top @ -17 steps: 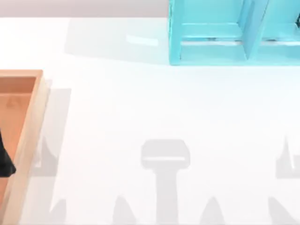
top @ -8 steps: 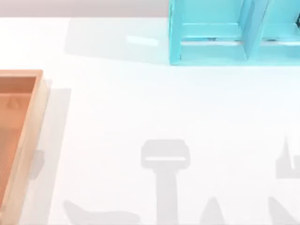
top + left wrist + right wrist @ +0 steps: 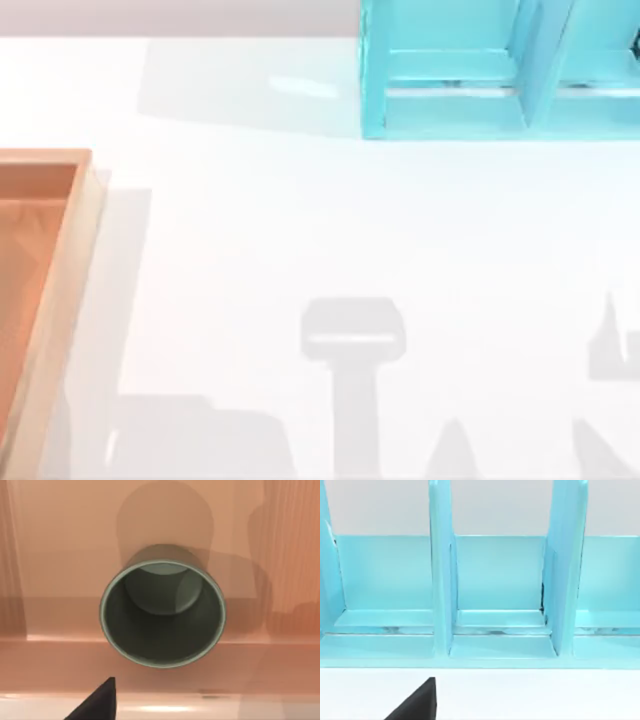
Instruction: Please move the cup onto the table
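An olive-green cup (image 3: 163, 614) stands upright inside a wooden tray (image 3: 60, 290) at the left side of the white table (image 3: 330, 230). The left gripper (image 3: 97, 702) hovers near it; whether either claw is wide or narrow cannot be told. The right gripper (image 3: 415, 702) faces a light-blue shelf unit (image 3: 485, 595).

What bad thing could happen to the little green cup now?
The cup stands upright inside the wooden tray, right by its raised rim. If the left gripper lifts it too low, the cup might catch on that rim and tip over. It is also round and smooth, so it might slip from a loose grip.
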Robot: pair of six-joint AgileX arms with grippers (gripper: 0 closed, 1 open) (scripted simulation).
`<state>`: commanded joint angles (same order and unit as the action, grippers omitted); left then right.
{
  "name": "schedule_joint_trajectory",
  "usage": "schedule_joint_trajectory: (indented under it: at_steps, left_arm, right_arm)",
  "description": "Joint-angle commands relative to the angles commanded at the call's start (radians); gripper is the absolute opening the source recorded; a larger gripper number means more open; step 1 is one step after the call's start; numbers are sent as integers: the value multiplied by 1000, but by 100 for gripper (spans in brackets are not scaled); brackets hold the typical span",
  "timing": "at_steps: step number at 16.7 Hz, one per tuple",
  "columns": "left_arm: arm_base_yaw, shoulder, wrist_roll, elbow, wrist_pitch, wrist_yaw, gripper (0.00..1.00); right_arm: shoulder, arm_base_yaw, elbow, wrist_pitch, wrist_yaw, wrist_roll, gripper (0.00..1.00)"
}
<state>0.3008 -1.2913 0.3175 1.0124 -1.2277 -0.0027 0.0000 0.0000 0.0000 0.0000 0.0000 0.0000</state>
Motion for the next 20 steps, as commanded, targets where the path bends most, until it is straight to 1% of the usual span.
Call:
schedule_joint_trajectory:
  at_steps: [3, 9, 12, 17, 20]
  left_arm:
    - [17, -61, 17, 59, -60, 0, 100]
    - [14, -64, 16, 43, -44, 0, 100]
    - [17, -88, 17, -35, 56, 0, 100]
    - [22, -151, 23, -214, 311, 0, 100]
    - [24, -169, 26, -263, 368, 0, 100]
  right_arm:
    - [0, 0, 0, 0, 0, 0, 100]
    - [0, 0, 0, 0, 0, 0, 100]
    - [0, 0, 0, 0, 0, 0, 100]
    - [0, 0, 0, 0, 0, 0, 100]
    - [0, 0, 0, 0, 0, 0, 100]
